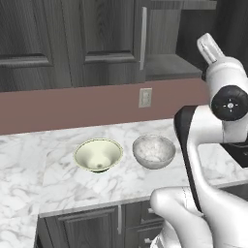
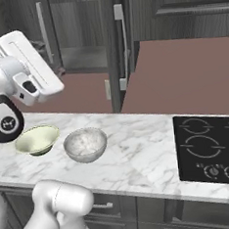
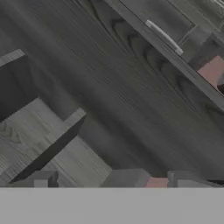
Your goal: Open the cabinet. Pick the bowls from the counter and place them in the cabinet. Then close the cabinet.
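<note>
The cabinet (image 1: 104, 34) has its left door shut, silver handle (image 1: 144, 36) at the edge. Its right door (image 2: 112, 48) stands swung out, edge-on in the right base view, and a bare shelf (image 1: 169, 65) shows inside. Two bowls sit side by side on the counter (image 1: 29, 169): the cream bowl (image 1: 98, 155) on the left and the marbled bowl (image 1: 154, 151) on the right. My hand (image 2: 28, 57) is raised on the near side of the bowls, in front of the cabinet opening. The gripper (image 3: 109, 181) is open with nothing between its fingertips (image 3: 41, 179), close to dark wood grain.
A black cooktop (image 2: 208, 147) is set into the counter to the right. A wall outlet (image 1: 145, 97) sits on the reddish-brown backsplash behind the bowls. Low dark cabinets (image 1: 87, 225) run under the counter's front edge.
</note>
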You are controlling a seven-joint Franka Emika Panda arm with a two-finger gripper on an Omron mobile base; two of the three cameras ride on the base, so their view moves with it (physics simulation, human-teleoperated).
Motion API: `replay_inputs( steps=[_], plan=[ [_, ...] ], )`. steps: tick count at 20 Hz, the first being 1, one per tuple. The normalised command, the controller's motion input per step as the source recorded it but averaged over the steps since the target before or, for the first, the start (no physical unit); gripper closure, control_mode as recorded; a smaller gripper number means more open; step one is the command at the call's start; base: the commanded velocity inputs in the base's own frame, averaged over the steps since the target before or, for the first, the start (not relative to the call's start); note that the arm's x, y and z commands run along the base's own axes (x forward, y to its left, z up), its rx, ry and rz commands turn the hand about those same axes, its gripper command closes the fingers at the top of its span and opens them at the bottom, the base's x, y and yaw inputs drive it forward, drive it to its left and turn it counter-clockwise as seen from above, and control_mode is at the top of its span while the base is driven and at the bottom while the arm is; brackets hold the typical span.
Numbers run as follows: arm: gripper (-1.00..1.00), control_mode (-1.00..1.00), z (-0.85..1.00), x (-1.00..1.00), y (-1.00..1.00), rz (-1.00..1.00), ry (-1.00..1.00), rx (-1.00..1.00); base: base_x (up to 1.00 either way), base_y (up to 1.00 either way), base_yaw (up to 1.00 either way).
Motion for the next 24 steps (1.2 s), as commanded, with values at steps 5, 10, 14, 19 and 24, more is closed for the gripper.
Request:
replay_inputs(
  steps=[5, 10, 14, 19, 24],
  plan=[
    [-1.00, -1.00, -0.01, -0.06, 0.81, 0.00, 0.01, -0.32, 0.00, 0.00, 0.00],
    [-1.00, -1.00, -0.02, 0.13, 0.62, 0.00, -0.05, -0.12, 0.00, 0.00, 0.00],
    [-1.00, -1.00, -0.11, 0.44, 0.22, 0.05, -0.02, -0.01, 0.00, 0.00, 0.00],
    [-1.00, -1.00, 0.00, 0.47, 0.03, 0.01, 0.01, -0.05, 0.00, 0.00, 0.00],
    [-1.00, -1.00, -0.01, 0.35, 0.10, 0.06, 0.04, -0.14, 0.00, 0.00, 0.00]
  ],
)
